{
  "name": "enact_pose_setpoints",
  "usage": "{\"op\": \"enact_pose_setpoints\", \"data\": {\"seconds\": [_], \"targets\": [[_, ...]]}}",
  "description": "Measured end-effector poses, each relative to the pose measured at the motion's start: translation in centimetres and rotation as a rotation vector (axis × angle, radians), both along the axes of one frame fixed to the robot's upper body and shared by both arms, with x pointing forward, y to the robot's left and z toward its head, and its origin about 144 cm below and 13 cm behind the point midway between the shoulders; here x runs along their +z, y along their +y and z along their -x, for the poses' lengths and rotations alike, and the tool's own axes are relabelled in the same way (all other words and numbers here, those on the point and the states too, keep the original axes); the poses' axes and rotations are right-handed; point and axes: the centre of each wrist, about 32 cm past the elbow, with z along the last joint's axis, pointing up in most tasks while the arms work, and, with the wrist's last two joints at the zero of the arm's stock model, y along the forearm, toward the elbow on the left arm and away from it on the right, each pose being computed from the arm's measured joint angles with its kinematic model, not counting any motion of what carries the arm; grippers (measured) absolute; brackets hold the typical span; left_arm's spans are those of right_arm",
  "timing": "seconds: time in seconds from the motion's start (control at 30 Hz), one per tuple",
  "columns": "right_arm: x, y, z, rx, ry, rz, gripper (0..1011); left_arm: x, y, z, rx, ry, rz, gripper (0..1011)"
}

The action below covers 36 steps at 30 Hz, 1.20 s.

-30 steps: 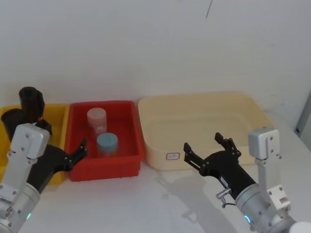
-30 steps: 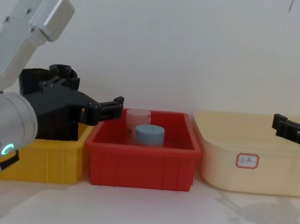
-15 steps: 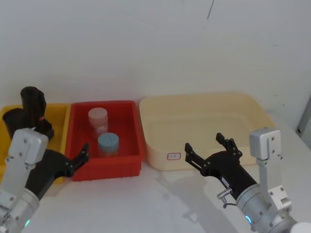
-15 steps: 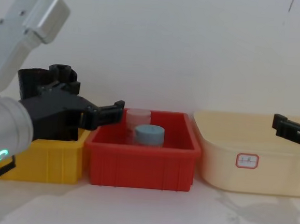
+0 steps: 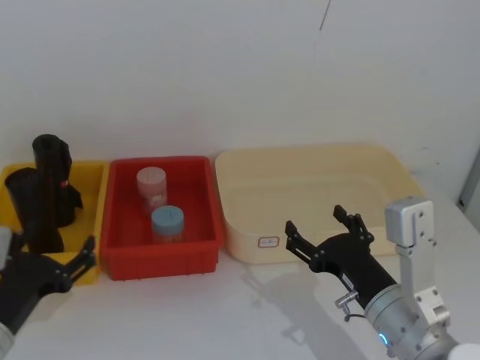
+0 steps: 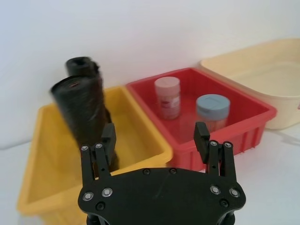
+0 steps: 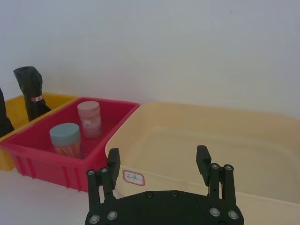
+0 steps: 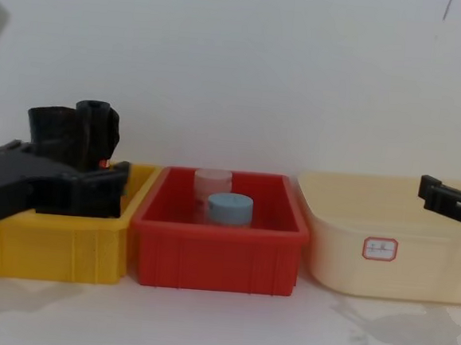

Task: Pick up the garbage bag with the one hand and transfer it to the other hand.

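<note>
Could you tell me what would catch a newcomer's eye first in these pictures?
Three bright bins in a row: yellow bin left, red bin middle, cream tub right. The black garbage bag stands in the yellow bin, with the open left gripper facing it; the open right gripper hangs before the tub.

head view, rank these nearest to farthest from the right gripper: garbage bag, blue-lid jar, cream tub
From the open right gripper:
1. cream tub, directly ahead of it.
2. blue-lid jar, in the red bin, off to its left.
3. garbage bag, in the yellow bin, far left.
</note>
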Motion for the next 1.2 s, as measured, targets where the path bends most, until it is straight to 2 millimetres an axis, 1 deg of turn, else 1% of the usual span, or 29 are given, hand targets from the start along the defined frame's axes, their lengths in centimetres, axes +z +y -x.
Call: {"op": "enact_pose_setpoints", "data": {"seconds": [0.2, 0.33, 0.57, 0.9, 1.17, 1.2], "targets": [[0.0, 0.0, 0.0, 0.000, 0.000, 0.000, 1001, 0.2, 1.5, -0.1, 0.029, 0.015, 0.030, 1001], [0.0, 0.0, 0.0, 0.000, 0.000, 0.000, 1001, 0.3, 2.3, -0.7, 0.043, 0.023, 0.044, 1001], [0.0, 0.0, 0.0, 0.000, 0.000, 0.000, 1001, 0.9, 3.4, -2.4, 0.054, 0.032, 0.069, 1001], [0.0, 0.0, 0.0, 0.000, 0.000, 0.000, 1000, 1.5, 3.9, -4.4, 0.060, 0.045, 0.079, 1001], [0.0, 0.0, 0.0, 0.000, 0.000, 0.000, 1001, 2.0, 3.9, -6.2, 0.068, 0.056, 0.062, 1001], [0.0, 0.0, 0.0, 0.000, 0.000, 0.000, 1001, 2.0, 3.9, -6.2, 0.068, 0.056, 0.062, 1001]]}}
